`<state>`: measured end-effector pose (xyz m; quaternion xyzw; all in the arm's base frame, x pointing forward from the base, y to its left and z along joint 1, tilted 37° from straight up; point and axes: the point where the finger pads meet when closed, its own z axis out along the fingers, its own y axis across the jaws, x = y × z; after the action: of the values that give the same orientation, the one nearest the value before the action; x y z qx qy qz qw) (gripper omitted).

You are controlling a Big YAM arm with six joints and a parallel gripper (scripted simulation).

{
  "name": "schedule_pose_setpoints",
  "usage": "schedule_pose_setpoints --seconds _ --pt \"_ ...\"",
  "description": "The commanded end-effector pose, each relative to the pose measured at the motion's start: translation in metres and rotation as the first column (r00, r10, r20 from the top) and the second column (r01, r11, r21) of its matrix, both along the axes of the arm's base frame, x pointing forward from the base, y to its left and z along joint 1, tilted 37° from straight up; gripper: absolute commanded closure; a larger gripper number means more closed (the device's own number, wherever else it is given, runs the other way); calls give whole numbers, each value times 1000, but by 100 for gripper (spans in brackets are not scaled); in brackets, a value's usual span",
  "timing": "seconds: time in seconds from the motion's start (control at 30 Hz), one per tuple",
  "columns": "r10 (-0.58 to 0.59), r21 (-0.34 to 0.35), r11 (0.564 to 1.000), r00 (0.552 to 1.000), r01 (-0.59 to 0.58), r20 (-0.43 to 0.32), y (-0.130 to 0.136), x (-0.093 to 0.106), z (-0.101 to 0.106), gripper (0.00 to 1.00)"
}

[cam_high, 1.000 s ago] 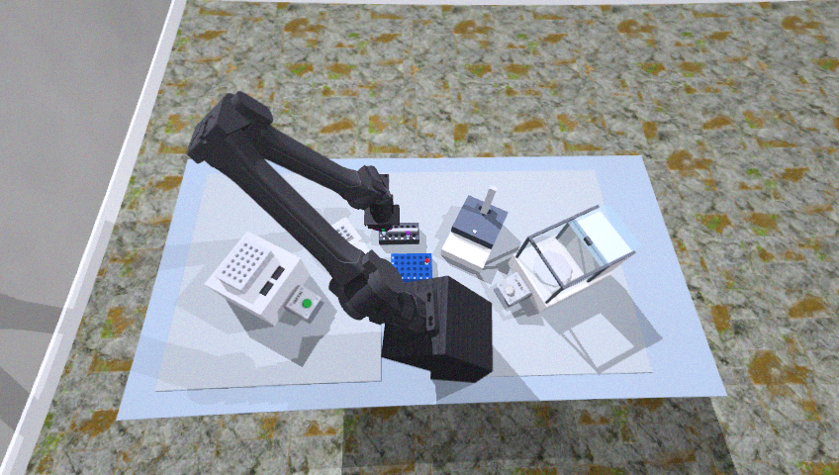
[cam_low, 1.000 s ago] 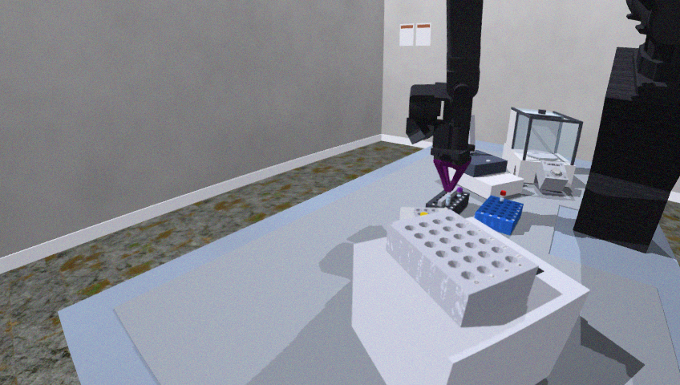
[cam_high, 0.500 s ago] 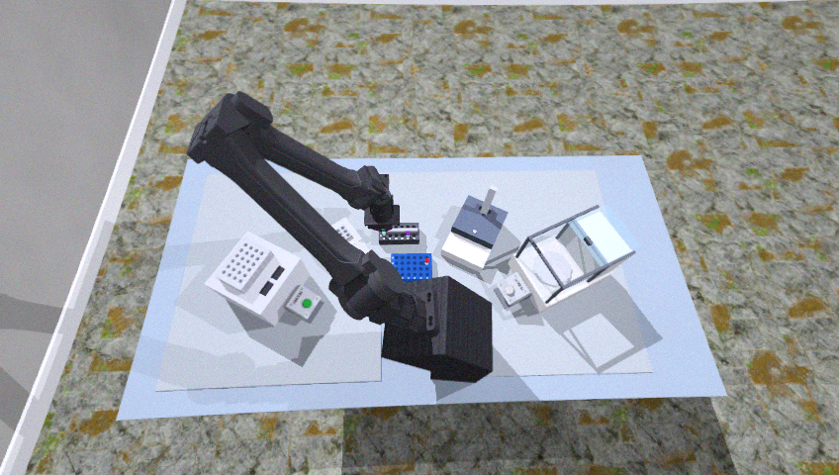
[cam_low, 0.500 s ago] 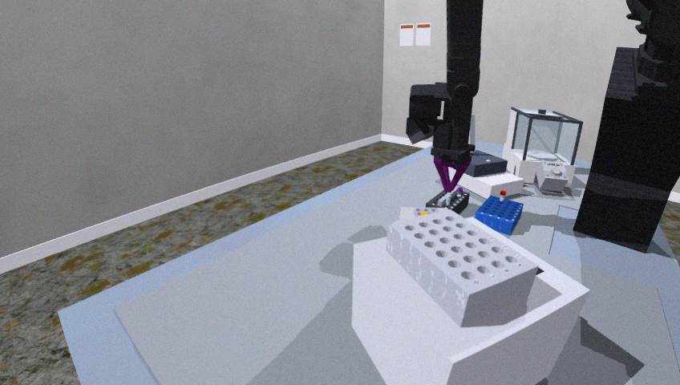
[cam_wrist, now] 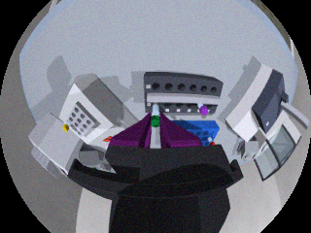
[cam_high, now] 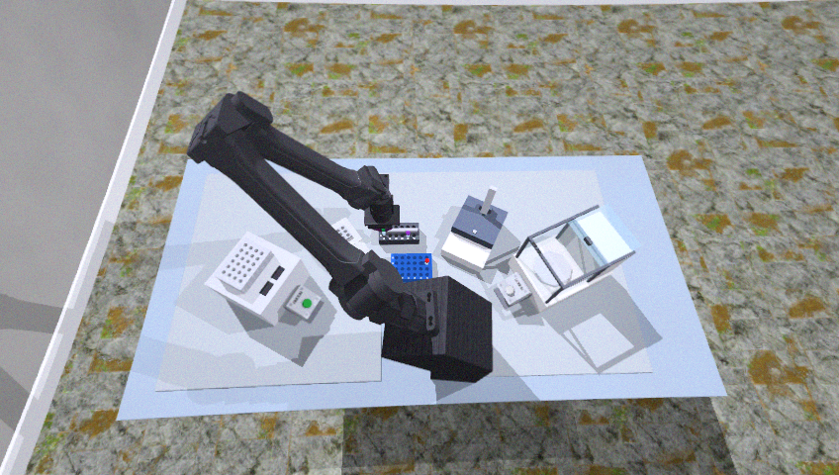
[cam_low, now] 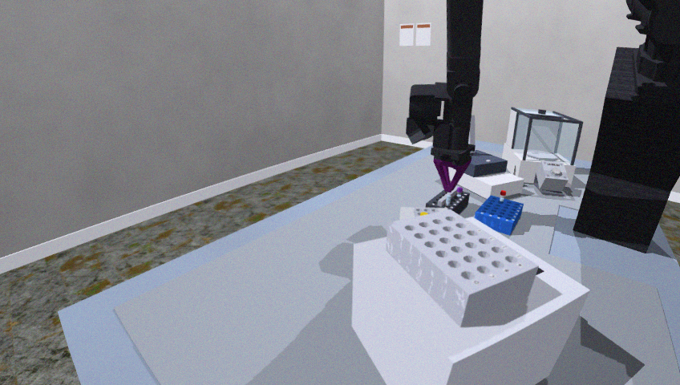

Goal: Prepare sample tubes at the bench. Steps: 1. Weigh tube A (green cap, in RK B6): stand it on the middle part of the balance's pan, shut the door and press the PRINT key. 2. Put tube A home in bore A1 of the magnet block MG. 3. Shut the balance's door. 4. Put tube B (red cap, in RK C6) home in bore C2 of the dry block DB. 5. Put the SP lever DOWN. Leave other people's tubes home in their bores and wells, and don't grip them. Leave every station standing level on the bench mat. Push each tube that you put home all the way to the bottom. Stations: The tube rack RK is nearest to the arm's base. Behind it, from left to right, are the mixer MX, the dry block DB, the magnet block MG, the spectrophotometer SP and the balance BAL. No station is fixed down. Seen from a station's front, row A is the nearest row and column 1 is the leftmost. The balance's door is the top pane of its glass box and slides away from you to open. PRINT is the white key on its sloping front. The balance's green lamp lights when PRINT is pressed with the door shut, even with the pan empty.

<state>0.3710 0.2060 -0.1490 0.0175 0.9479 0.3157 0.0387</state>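
On mottled floor (cam_high: 500,88) (cam_low: 228,204), below plain grey walls (cam_low: 191,119): with pincer (cam_high: 383,229) (cam_low: 448,190) (cam_wrist: 155,116), clamps green-capped tube (cam_high: 383,232) (cam_low: 448,198) (cam_wrist: 155,121) at dark block's (cam_high: 416,237) (cam_low: 431,204) (cam_wrist: 185,79) front-left corner, depth unclear. Keeps red-capped tube (cam_high: 426,259) (cam_low: 503,193) (cam_wrist: 212,143) upright in blue rack (cam_high: 406,271) (cam_low: 495,223) (cam_wrist: 194,124).

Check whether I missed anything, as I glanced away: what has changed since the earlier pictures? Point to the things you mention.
Nothing visibly changed. The pincer (cam_high: 382,229) (cam_low: 448,190) (cam_wrist: 155,116) has neither gripped nor released anything, staying closed on the green-capped tube (cam_high: 383,232) (cam_low: 448,199) (cam_wrist: 155,121) at the magnet block (cam_high: 400,240) (cam_wrist: 185,79); the red-capped tube (cam_high: 426,260) (cam_low: 503,193) (cam_wrist: 212,143) remains in the rack (cam_high: 412,267) (cam_low: 498,223) (cam_wrist: 194,125).
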Motion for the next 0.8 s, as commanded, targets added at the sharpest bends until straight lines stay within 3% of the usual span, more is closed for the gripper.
schedule_pose_setpoints --seconds 0.0,0.4,0.47,0.77 --pt "-4 1 1000 1000 4 5 1 1 2 91" --pt "3 8 1000 1000 -3 20 7 0 9 91" --pt "3 0 1000 1000 -3 -5 6 -4 -4 91" --pt "3 1 1000 1000 -3 -2 9 -2 -7 91"
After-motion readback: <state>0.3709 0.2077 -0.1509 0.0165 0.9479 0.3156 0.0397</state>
